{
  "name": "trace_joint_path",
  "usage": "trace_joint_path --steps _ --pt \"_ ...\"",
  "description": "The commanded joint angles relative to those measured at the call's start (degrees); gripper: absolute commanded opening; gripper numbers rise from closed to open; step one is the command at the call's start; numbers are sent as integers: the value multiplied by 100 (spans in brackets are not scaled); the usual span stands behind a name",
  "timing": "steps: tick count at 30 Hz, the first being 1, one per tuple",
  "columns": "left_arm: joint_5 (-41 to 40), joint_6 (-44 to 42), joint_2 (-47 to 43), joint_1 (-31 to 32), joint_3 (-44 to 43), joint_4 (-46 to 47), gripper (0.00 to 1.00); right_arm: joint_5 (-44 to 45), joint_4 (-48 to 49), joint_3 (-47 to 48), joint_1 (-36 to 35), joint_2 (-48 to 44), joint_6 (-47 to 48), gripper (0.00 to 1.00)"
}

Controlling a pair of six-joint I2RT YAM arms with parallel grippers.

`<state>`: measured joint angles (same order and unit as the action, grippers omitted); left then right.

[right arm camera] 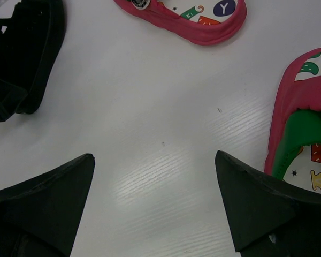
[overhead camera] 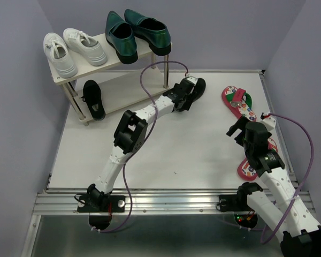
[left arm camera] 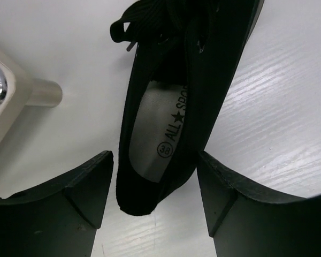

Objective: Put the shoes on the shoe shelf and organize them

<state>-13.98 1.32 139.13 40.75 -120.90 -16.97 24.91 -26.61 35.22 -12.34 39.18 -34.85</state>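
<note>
A black lace-up shoe (overhead camera: 197,87) lies on the table just right of the shoe shelf (overhead camera: 96,69). My left gripper (overhead camera: 188,96) is open, and the shoe's heel (left arm camera: 150,176) sits between its spread fingers (left arm camera: 155,160) without being clamped. The other black shoe (overhead camera: 93,99) stands on the shelf's lower board. The green loafers (overhead camera: 136,33) stand on the top board at the right. One red flip-flop (overhead camera: 238,101) lies at the right; the second (overhead camera: 247,169) is partly under my right arm. My right gripper (overhead camera: 236,128) is open and empty over bare table (right arm camera: 155,158), with a flip-flop (right arm camera: 305,123) by its right finger.
White sneakers (overhead camera: 75,49) fill the left of the top board. A metal shelf leg (left arm camera: 43,92) stands left of the black shoe. Purple walls close the back and sides. The other flip-flop (right arm camera: 192,16) and the black shoe (right arm camera: 27,53) lie ahead of the right gripper.
</note>
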Motion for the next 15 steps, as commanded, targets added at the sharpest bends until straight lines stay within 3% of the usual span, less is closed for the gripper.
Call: trace_joint_path --steps 1,3,4,6,7,15 --pt "88 17 -44 -41 -127 80 70 129 24 319 12 28 31 100" --pt "36 52 -97 -41 -74 97 51 129 16 345 12 28 31 100" --pt "9 87 -192 -24 -4 98 30 120 7 345 12 28 31 100" --pt "-43 149 -359 -24 75 124 6 128 15 345 12 20 31 100" --pt "-61 201 -430 -15 171 124 0 129 7 336 12 20 31 100" --pt "-544 692 -1825 407 1691 510 0 120 -2 310 12 -50 22 100"
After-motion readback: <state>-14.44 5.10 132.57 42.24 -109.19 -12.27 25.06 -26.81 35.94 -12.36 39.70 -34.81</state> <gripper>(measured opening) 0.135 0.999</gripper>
